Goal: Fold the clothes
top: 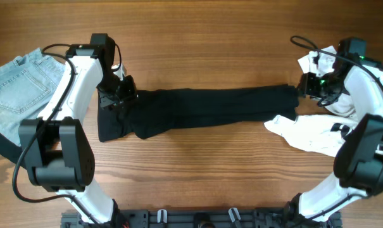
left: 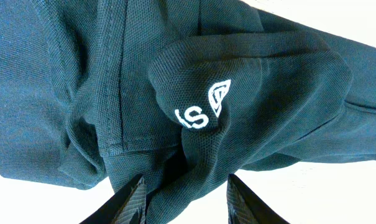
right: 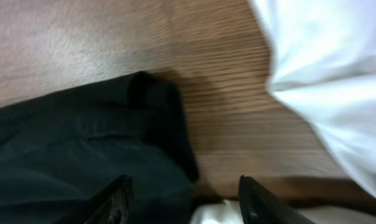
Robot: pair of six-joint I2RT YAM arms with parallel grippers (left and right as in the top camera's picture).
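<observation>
A black shirt (top: 204,111) lies stretched in a long band across the middle of the table. My left gripper (top: 123,95) is at its bunched left end. In the left wrist view the fingers (left: 184,186) are open, with a fold of the dark knit cloth (left: 113,74) between them; a white logo (left: 203,109) shows on a sleeve. My right gripper (top: 305,85) is at the shirt's right end. In the right wrist view its fingers (right: 184,190) are open over the shirt's edge (right: 82,143), holding nothing.
A white garment (top: 308,136) lies crumpled at the right, under and beside my right arm, and it also shows in the right wrist view (right: 324,74). Light blue jeans (top: 20,88) lie at the left edge. The wooden table (top: 197,38) stretches behind the shirt.
</observation>
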